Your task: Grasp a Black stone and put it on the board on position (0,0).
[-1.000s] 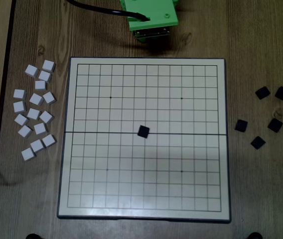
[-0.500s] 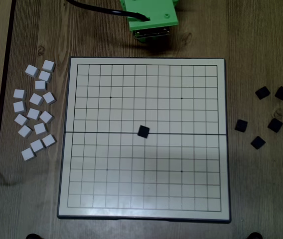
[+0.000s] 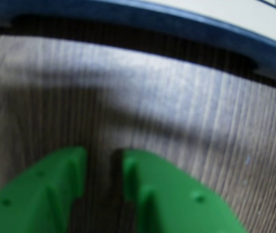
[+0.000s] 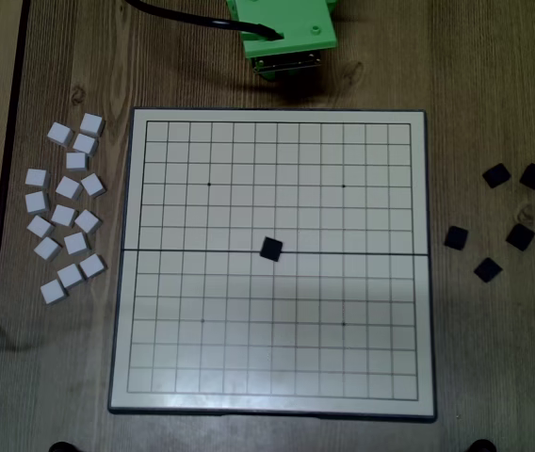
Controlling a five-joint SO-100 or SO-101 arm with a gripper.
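A black stone lies on the board near its centre, on the middle line. Several more black stones lie loose on the table to the right of the board. My green arm is folded back beyond the board's far edge in the overhead view. In the wrist view my gripper hangs low over bare wood, its green fingers close together with only a narrow dark slit and nothing between them. The board's dark rim runs across the top of the wrist view.
Several white stones lie in a cluster on the table to the left of the board. A black cable runs from the arm toward the top left. The table's left edge is close to the white stones.
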